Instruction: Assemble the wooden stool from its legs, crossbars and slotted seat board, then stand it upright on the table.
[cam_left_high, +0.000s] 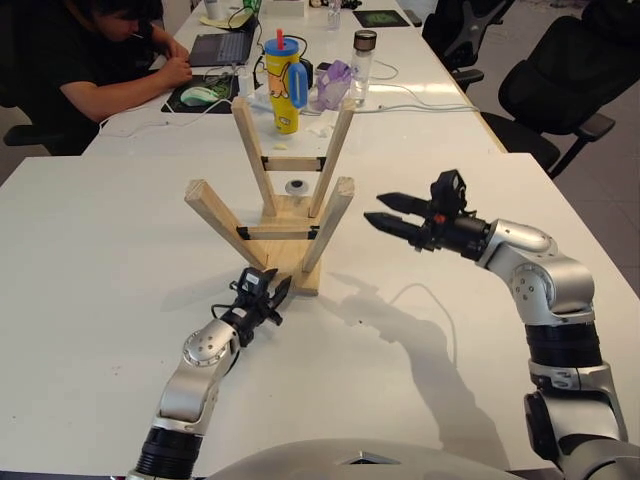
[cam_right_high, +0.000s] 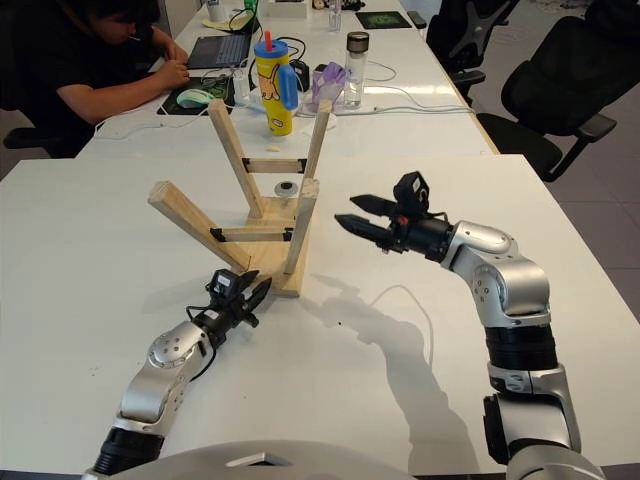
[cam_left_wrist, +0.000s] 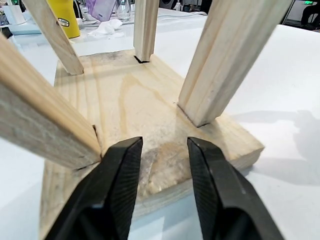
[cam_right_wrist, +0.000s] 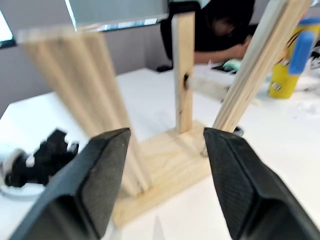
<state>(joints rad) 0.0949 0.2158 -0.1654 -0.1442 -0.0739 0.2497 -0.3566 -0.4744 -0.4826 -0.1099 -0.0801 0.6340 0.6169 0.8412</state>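
Observation:
The wooden stool (cam_left_high: 285, 215) stands upside down mid-table, its seat board (cam_left_high: 290, 265) flat on the white surface and its legs pointing up and splayed, joined by crossbars (cam_left_high: 291, 162). My left gripper (cam_left_high: 268, 290) is open, low at the board's near edge; in the left wrist view its fingertips (cam_left_wrist: 125, 160) frame the board (cam_left_wrist: 145, 100) between two legs without touching it. My right gripper (cam_left_high: 374, 208) hangs open above the table just right of the stool, pointing at it. The right wrist view has its fingers (cam_right_wrist: 107, 165) apart in front of the legs and board (cam_right_wrist: 170, 160).
A yellow cup (cam_left_high: 283, 85), a clear bottle (cam_left_high: 362, 60) and a laptop (cam_left_high: 222, 47) sit on the far table, where a person works. A small round part (cam_left_high: 296, 186) lies behind the stool. The shadow of a thin cable (cam_left_high: 425, 295) loops on the table to the right. Office chairs (cam_left_high: 560, 90) stand far right.

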